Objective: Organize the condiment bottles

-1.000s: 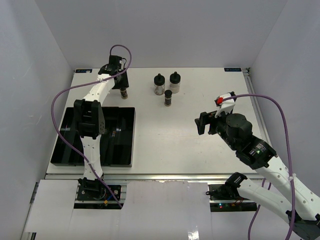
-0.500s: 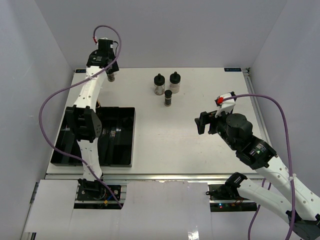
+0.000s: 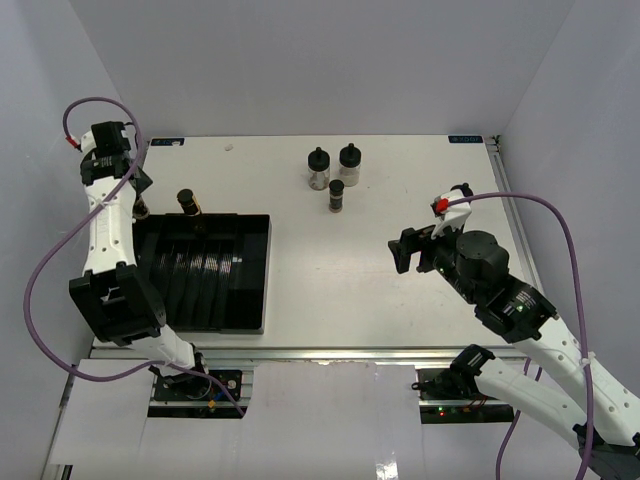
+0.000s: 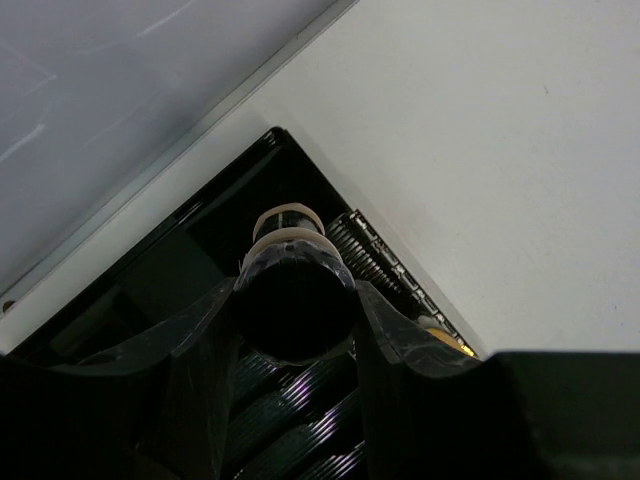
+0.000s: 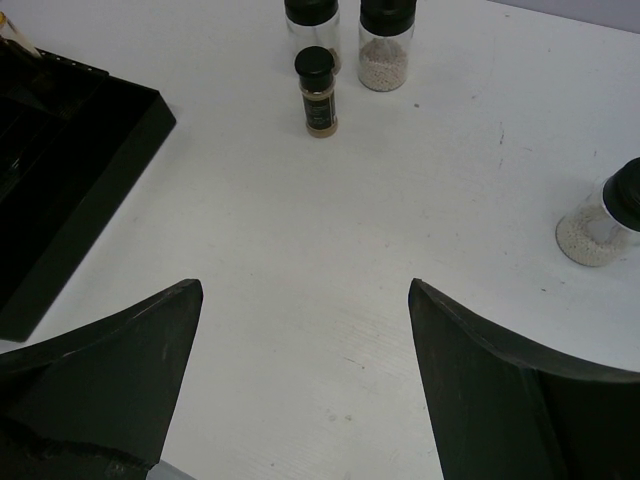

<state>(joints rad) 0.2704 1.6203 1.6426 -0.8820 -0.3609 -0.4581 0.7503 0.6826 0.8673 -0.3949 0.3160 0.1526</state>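
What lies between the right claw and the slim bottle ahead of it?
Nothing: the table is bare from the right gripper to the slim bottle, as the right wrist view shows.

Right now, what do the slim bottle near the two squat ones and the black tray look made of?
Slim bottle: clear glass or hard plastic, contents showing through; matte black cap, probably plastic. Black tray: glossy moulded plastic, it seems, light glinting off its ribs.
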